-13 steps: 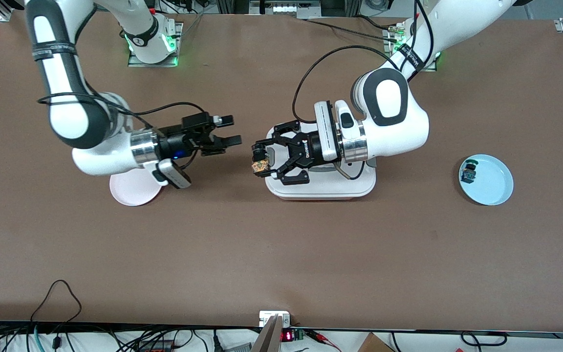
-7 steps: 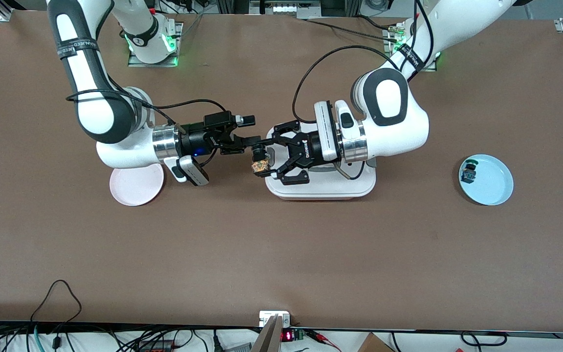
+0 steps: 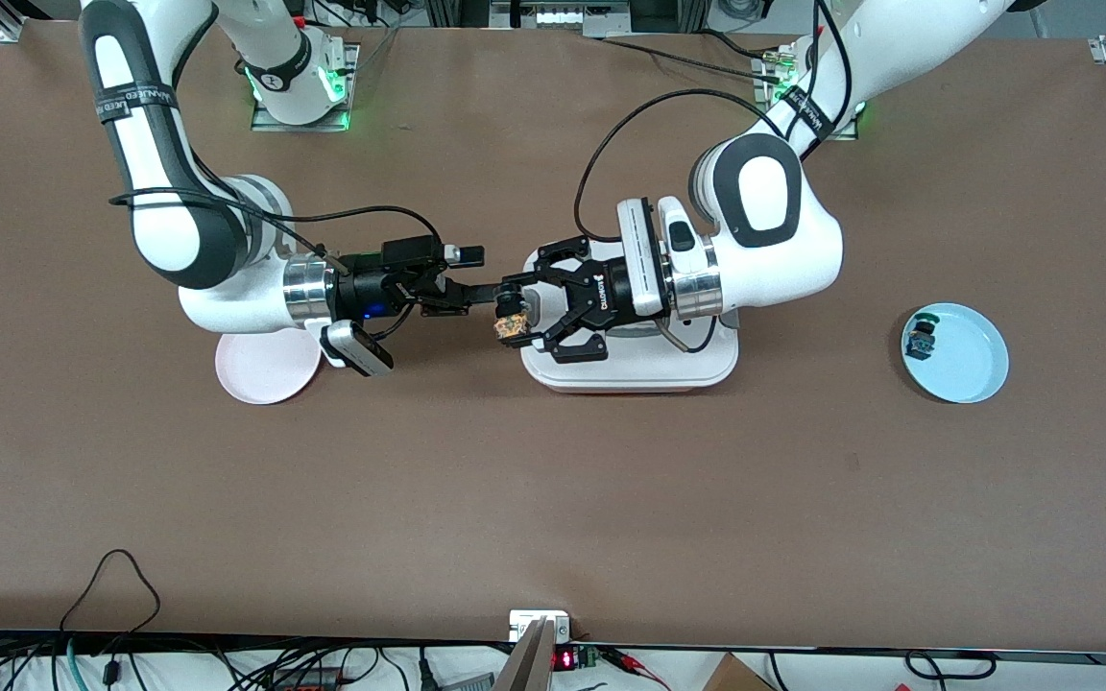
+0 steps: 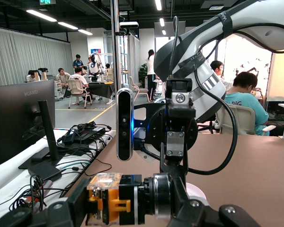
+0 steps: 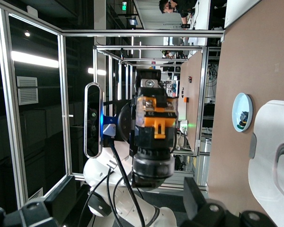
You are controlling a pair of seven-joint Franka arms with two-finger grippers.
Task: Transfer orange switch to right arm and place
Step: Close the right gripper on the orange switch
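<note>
Over the brown tabletop (image 3: pixel 553 499), orange switch (image 3: pixel 512 323) pinched in left gripper (image 3: pixel 524 312), spread right gripper (image 3: pixel 476 278) alongside.

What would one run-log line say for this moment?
left gripper: shut on orange switch | right gripper: open, at switch | stage: handover, not yet gripped

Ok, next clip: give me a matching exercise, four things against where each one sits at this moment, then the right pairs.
Things:
1. orange switch
2. blue-green switch
3. pink plate
4. white tray

Places:
A. on the table under the right arm's wrist
B. on the light blue plate, toward the left arm's end of the table
C. held in the left gripper, in the air, with the open right gripper just beside it
D. on the table under the left arm's wrist

Pairs: 1-C, 2-B, 3-A, 4-D
</note>
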